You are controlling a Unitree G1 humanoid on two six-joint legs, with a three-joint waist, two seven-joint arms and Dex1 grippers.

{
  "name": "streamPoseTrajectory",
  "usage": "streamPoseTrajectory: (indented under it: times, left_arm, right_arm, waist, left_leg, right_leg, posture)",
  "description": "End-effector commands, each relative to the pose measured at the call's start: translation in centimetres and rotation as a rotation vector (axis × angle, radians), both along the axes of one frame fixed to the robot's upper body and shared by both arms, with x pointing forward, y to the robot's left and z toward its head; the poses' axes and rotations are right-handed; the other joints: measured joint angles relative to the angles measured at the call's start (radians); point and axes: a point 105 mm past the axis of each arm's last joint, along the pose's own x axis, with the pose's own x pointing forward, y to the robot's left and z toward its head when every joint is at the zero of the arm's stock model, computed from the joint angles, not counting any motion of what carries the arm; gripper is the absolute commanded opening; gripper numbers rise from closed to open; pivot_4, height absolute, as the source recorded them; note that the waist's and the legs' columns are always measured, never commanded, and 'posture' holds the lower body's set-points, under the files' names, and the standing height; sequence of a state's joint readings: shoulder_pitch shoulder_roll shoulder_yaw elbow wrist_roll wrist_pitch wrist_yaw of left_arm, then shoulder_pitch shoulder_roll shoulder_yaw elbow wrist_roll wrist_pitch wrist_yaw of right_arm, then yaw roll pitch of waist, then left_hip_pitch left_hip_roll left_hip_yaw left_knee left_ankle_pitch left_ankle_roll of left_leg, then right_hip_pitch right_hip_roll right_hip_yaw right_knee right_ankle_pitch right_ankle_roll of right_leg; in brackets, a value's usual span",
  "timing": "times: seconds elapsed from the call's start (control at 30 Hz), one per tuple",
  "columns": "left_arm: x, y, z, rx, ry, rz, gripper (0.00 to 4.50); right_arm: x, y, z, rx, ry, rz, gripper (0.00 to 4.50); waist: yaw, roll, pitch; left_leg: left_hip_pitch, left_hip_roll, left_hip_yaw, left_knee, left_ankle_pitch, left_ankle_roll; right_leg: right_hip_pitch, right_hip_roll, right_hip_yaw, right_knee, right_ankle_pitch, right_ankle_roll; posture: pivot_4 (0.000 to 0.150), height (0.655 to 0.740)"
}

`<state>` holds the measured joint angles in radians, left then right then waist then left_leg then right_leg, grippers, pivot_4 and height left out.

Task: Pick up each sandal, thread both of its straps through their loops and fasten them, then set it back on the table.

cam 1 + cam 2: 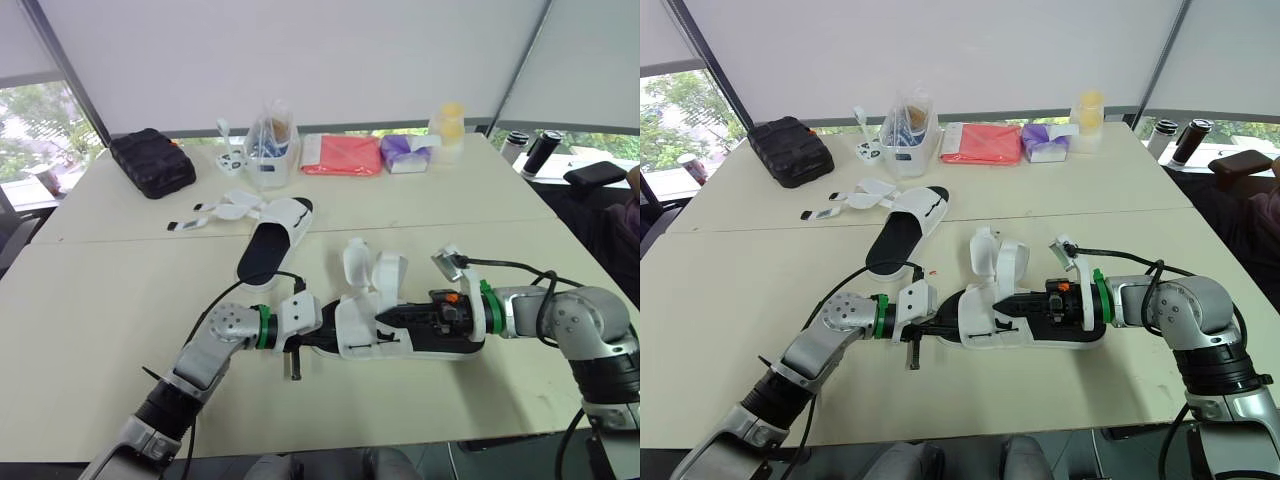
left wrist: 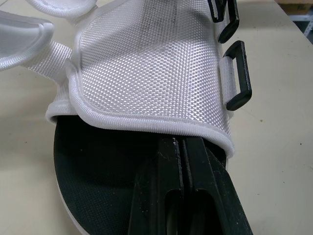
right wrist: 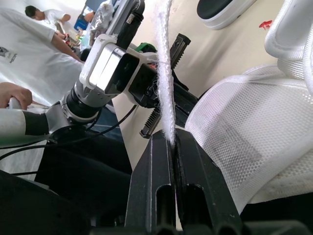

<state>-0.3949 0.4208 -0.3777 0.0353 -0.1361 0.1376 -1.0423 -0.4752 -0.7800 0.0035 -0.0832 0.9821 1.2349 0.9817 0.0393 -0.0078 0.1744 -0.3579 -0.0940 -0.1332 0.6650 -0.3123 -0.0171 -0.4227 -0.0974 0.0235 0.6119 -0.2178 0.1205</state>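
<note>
**Strap pinched, loop empty: threading in hand**

The sandal (image 1: 362,335) lies on the table (image 1: 90,300) between the two arms. From the sandal's left, the left gripper (image 2: 180,144) reaches in over the black footbed (image 2: 93,166). Its fingers are pressed together, with the tips tucked under the rim of the white upper (image 2: 146,63). Whether they nip the fabric cannot be told. On the upper's side sits a black loop (image 2: 239,76) with nothing through it. At the sandal's right, the right gripper (image 3: 171,139) pinches a white strap (image 3: 164,73) edge-on, and the strap stands up from the fingertips. Beyond the sandal, the far sandal (image 1: 272,240) lies with its straps open.

The step looks like threading the first strap, so the task is likely at an early stage. To do it well, the left gripper should pin the sandal so the loop cannot turn away. The right gripper should turn the strap flat to the loop's slot and lead with a short tip. Once the tip is through, it can take a new hold past the loop, draw the strap snug and press it down. The likely faults are soft webbing that buckles at the slot and a sandal that slides under the pull.
</note>
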Motion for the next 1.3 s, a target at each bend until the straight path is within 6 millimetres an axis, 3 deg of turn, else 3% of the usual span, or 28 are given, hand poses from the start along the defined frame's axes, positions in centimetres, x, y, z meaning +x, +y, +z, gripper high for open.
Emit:
streamPoseTrajectory:
  times: [0.03,0.3,0.6,0.93,0.97,1.0,1.13,1.3]
  left_arm:
    - [-0.2,0.4,-1.8,0.055,0.041,0.025,0.0]
    - [-0.2,0.3,-1.9,0.05,0.043,0.027,0.0]
    - [-0.3,0.2,-2.0,0.042,0.05,0.032,0.0]
    - [-0.6,-0.1,-2.1,0.036,0.072,0.011,0.0]
    - [-0.8,-0.1,-2.1,0.035,0.081,0.003,0.0]
    - [-0.9,-0.2,-2.1,0.034,0.088,-0.004,0.0]
    - [-1.4,-0.3,-2.1,0.029,0.109,-0.029,0.0]
    - [-1.8,-0.6,-2.0,0.019,0.129,-0.05,0.0]
  right_arm:
    - [-0.1,-0.5,-0.4,-0.059,-0.047,0.009,0.04]
    - [-0.2,-1.2,-2.6,-0.214,-0.14,0.064,0.04]
    - [-1.4,-0.3,-1.1,-0.145,-0.212,0.153,0.04]
    - [-1.5,-0.3,-1.4,-0.196,-0.294,0.178,0.04]
    - [-1.4,-0.4,-1.2,-0.19,-0.306,0.173,0.62]
    - [-1.3,-0.4,-1.0,-0.186,-0.32,0.162,0.79]
    - [-0.5,-1.5,1.2,-0.166,-0.392,0.056,2.62]
    - [-1.0,-3.2,2.5,-0.203,-0.427,-0.031,2.62]
  waist:
    - [0.001,0.0,0.0]
    - [0.0,0.0,0.0]
    - [0.0,0.0,0.0]
    - [0.001,0.0,0.0]
    - [0.0,0.0,0.0]
    - [0.0,0.0,0.0]
    - [0.0,0.0,0.0]
    - [0.002,0.0,0.0]
  left_leg:
    - [0.0,0.0,0.0,0.0,0.0,0.0]
    - [0.0,0.0,0.0,0.0,0.0,0.0]
    - [0.0,0.0,0.0,-0.001,0.0,0.0]
    - [0.0,0.0,0.0,-0.001,0.0,0.0]
    - [0.0,0.0,0.0,-0.001,0.0,0.0]
    - [0.0,0.0,0.0,-0.001,0.0,0.0]
    - [0.0,0.0,0.0,-0.001,0.0,0.0]
    - [-0.001,0.0,-0.001,-0.001,0.0,0.0]
  right_leg:
    - [0.0,0.0,0.0,0.0,0.0,0.0]
    - [0.0,0.0,0.0,0.0,0.0,0.0]
    - [0.0,0.0,0.0,0.0,0.0,0.0]
    - [0.0,0.0,0.0,0.0,0.0,0.0]
    - [0.0,0.0,0.0,0.0,0.0,0.0]
    - [0.0,0.0,0.0,0.0,0.0,0.0]
    - [0.0,0.0,0.0,0.0,0.0,0.0]
    - [-0.001,0.0,0.0,-0.001,0.0,0.0]
  posture:
    - [0.15,0.74]
    - [0.15,0.74]
    - [0.15,0.74]
    - [0.15,0.74]
    - [0.15,0.74]
    - [0.15,0.74]
    - [0.15,0.74]
    - [0.15,0.74]
